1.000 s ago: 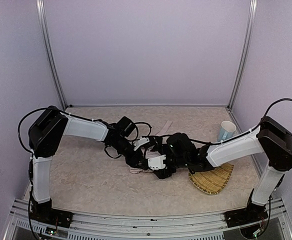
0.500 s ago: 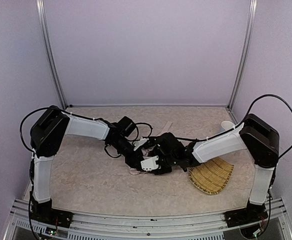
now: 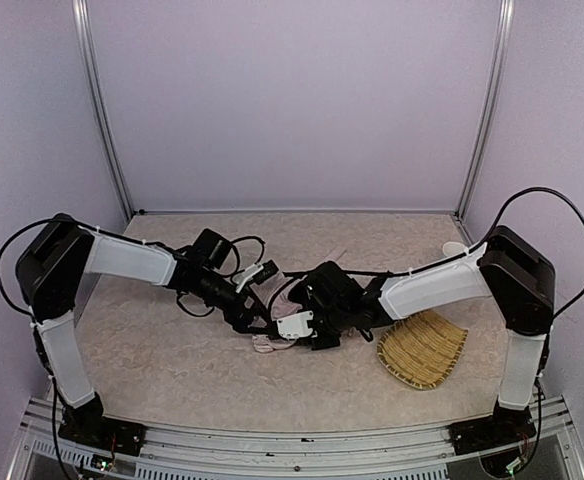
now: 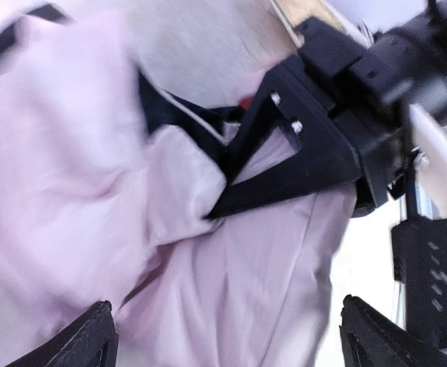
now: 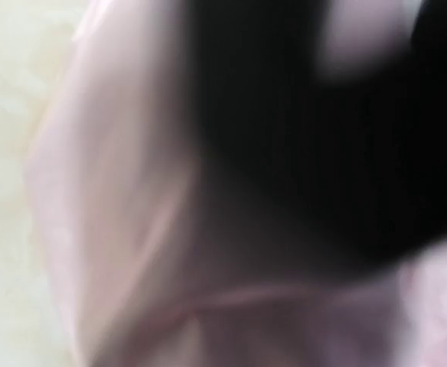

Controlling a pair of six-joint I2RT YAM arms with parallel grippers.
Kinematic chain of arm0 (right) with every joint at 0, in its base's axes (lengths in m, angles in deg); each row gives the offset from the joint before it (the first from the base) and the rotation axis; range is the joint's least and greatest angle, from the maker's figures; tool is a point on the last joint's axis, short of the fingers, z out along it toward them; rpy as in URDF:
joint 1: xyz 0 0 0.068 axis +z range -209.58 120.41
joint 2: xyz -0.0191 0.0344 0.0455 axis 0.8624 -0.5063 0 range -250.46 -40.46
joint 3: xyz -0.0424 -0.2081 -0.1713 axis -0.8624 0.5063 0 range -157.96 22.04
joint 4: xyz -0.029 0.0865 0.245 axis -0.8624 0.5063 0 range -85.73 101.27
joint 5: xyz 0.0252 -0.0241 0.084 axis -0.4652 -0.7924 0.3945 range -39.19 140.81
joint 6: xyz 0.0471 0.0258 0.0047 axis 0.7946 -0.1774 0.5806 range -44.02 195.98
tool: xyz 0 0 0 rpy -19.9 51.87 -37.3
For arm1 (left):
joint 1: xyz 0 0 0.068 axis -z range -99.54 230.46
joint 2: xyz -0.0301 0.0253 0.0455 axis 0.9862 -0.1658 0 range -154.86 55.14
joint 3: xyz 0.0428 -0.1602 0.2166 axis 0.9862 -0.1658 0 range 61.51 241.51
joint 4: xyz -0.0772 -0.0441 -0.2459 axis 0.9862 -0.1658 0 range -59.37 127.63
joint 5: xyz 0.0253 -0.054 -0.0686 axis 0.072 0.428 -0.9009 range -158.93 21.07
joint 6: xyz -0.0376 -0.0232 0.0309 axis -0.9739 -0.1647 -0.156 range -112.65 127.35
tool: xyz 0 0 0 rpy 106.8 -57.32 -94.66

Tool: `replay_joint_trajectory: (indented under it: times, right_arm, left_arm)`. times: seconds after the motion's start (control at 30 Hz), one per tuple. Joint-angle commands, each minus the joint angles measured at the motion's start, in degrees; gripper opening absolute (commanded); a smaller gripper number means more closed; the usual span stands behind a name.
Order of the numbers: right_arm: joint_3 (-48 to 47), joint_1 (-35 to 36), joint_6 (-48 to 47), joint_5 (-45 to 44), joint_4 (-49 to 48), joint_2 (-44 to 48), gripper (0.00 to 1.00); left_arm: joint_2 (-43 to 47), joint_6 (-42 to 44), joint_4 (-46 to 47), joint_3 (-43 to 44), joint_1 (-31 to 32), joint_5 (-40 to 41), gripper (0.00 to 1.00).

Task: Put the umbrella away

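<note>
The umbrella (image 3: pixel 264 342) lies crumpled at the table's middle, pale pink fabric with black lining, mostly hidden under both grippers. My left gripper (image 3: pixel 255 318) hovers at its left side. In the left wrist view its jaws (image 4: pixel 227 325) stand wide open over the pink fabric (image 4: pixel 70 176) without clamping it. My right gripper (image 3: pixel 284 335) comes in from the right. One of its black fingers (image 4: pixel 285 160) digs into the cloth, which bunches at its tip. The right wrist view is a blur of pink fabric (image 5: pixel 116 229) and black.
A woven straw tray (image 3: pixel 424 355) lies at the right, just in front of the right forearm. A pale cup (image 3: pixel 455 248) peeks out behind that arm near the back right post. Lilac walls close in the back and sides.
The left arm pulled back to the left and its jaws opened off the fabric. The right gripper slid left onto the umbrella and closed on the cloth.
</note>
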Motion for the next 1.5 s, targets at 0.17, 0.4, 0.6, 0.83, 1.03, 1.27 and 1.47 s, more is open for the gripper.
replay_joint_trajectory:
  times: [0.17,0.4,0.6,0.83,1.03,1.27,1.47]
  right_arm:
    - [-5.84,-1.25,11.10,15.24,22.03,-3.99,0.24]
    - [-16.30,-5.36,18.08,32.10,38.12,-11.80,0.25]
    - [-19.99,-8.98,21.71,42.54,44.84,-19.39,0.25]
    - [-21.38,-9.48,20.18,45.88,48.76,-23.19,0.23]
    - [-22.04,-9.64,17.98,46.47,51.07,-23.89,0.25]
    - [-24.44,-10.87,19.81,47.57,48.70,-24.38,0.27]
    - [-25.70,-13.14,22.53,49.23,44.22,-23.81,0.39]
  left_arm:
    - [25.70,-11.78,36.22,-23.07,-4.61,11.57,0.99]
    - [42.07,2.40,39.52,-35.48,7.06,29.33,0.91]
    - [43.51,11.34,33.97,-37.86,17.45,34.99,0.84]
    - [29.27,20.40,28.58,-30.84,23.79,50.18,0.96]
    - [22.92,26.63,29.45,-27.27,24.24,50.22,0.99]
    - [14.54,25.60,23.07,-22.13,24.37,44.49,0.90]
    - [8.99,22.75,17.44,-18.03,23.64,40.86,0.67]
